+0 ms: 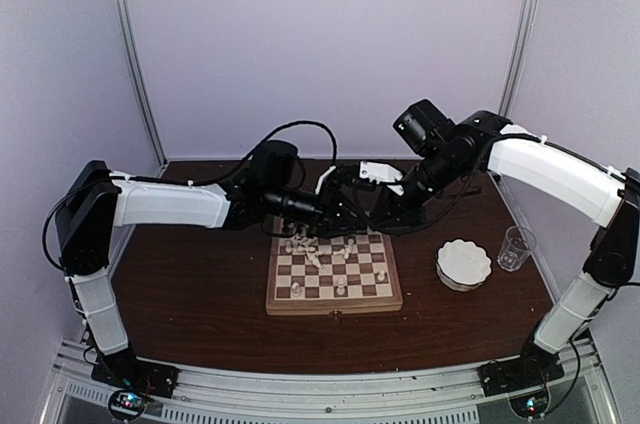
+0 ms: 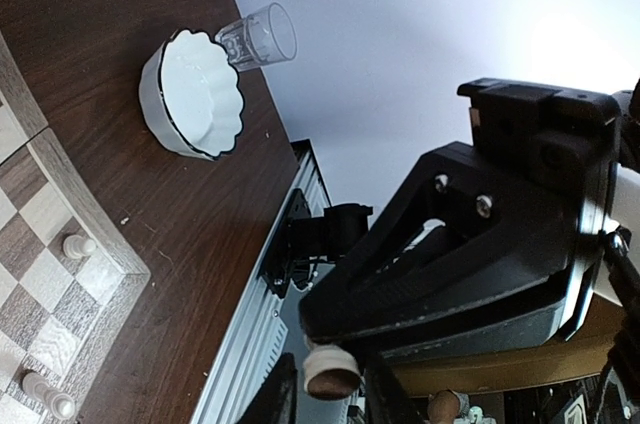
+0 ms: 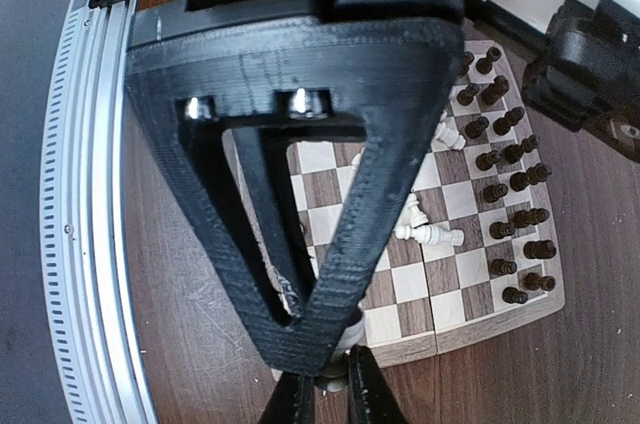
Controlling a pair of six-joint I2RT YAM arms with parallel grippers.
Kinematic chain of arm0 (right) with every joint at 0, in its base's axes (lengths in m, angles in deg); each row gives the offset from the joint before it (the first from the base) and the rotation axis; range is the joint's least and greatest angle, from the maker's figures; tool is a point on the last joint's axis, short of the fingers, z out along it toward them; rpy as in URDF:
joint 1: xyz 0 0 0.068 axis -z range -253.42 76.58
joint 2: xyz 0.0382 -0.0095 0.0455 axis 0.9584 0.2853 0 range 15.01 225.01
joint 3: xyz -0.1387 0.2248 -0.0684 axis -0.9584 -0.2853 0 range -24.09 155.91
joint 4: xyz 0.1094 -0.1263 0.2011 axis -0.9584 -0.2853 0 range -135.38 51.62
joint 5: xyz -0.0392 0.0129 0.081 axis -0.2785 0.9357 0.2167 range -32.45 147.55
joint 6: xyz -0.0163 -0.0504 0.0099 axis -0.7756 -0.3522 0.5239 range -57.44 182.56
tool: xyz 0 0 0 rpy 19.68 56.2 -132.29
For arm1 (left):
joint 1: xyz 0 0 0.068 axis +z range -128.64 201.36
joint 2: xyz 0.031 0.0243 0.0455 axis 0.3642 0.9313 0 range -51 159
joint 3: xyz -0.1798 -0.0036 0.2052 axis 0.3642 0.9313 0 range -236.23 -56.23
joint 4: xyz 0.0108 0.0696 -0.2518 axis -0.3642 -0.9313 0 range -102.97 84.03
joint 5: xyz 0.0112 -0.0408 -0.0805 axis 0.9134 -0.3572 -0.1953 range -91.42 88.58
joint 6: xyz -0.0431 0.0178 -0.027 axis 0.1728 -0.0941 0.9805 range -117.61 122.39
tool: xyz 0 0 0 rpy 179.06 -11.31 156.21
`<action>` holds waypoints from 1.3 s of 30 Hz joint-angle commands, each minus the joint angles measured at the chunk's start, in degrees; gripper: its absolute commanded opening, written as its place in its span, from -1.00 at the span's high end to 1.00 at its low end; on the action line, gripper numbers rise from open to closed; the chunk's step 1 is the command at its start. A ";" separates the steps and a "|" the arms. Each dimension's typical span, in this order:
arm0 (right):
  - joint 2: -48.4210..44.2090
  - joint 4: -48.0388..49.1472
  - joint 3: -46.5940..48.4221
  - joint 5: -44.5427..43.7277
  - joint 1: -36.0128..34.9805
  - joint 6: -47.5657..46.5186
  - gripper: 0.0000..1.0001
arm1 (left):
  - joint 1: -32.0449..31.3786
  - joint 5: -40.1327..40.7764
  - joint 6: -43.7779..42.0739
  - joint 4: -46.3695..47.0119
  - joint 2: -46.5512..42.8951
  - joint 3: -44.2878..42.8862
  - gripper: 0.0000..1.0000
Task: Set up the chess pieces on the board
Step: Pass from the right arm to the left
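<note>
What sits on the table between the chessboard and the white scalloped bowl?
Nothing. In both the top external and left wrist views, only bare dark tabletop separates the board from the bowl.

The place is a robotics lab test cell, not a lived-in room. Plain pale wall panels (image 1: 330, 44) close in the far side and both flanks, held by bare metal posts (image 1: 135, 54). A left arm (image 1: 165, 202) and a right arm (image 1: 550, 169), both white and black, are bolted to a ribbed aluminium rail (image 1: 330, 396) at the near edge of a dark wooden table (image 1: 190, 294). Loose black cables (image 1: 300, 127) trail over the arms. A chessboard (image 1: 335, 302), a white bowl (image 1: 464, 264) and a clear glass (image 1: 516, 247) stand on the table.
</note>
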 commanded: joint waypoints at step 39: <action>-5.31 38.80 -16.93 45.23 19.08 46.73 0.09 | -0.36 4.45 5.81 35.17 2.94 1.05 0.91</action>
